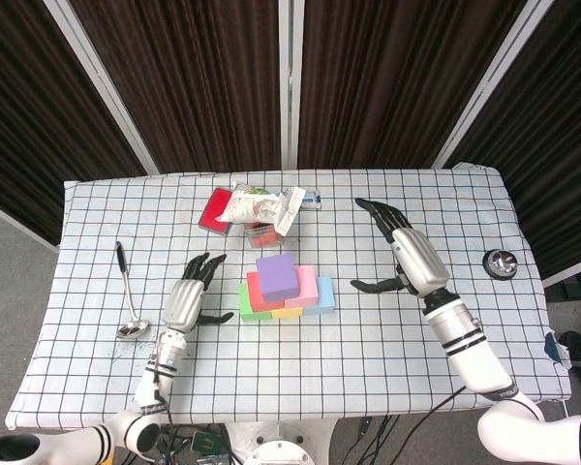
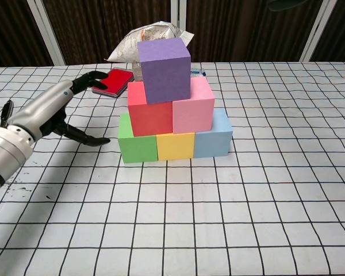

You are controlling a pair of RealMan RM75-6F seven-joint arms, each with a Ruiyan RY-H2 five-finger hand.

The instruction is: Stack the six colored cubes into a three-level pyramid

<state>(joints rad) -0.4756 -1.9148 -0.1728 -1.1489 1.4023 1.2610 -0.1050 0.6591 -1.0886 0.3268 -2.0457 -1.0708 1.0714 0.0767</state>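
Three-level pyramid of coloured foam cubes, complete in form, near the middle of the tabletop (image 1: 387, 329). Bottom row, left to right in the chest view: green foam cube (image 2: 135, 144), yellow foam cube (image 2: 175, 145), light blue foam cube (image 2: 211, 136), touching side by side. Middle row: red foam cube (image 2: 150, 111) and pink foam cube (image 2: 191, 106). Top: purple foam cube (image 2: 163, 69), seated slightly askew, overhanging toward the red side.

Left hand (image 1: 186, 299) just beside the green cube, empty, fingers spread and apart from the stack. Right hand (image 1: 407, 256) well apart on the other side, likewise empty and open.

Step in hand, as judged: stacking done, checking or release. Next move, if any: a light squaring of the purple cube without disturbing the rows below, otherwise withdrawal of both hands clear of the stack.

Surface: white cloth with black grid. Behind the pyramid, a flat red box (image 2: 116, 81) and a crumpled white snack bag (image 2: 149, 35); at the left edge, a metal ladle with a black handle (image 1: 128, 294); at the right edge, a small dark round dish (image 1: 501, 263). Backdrop of dark curtain panels in pale frames; grey floor.
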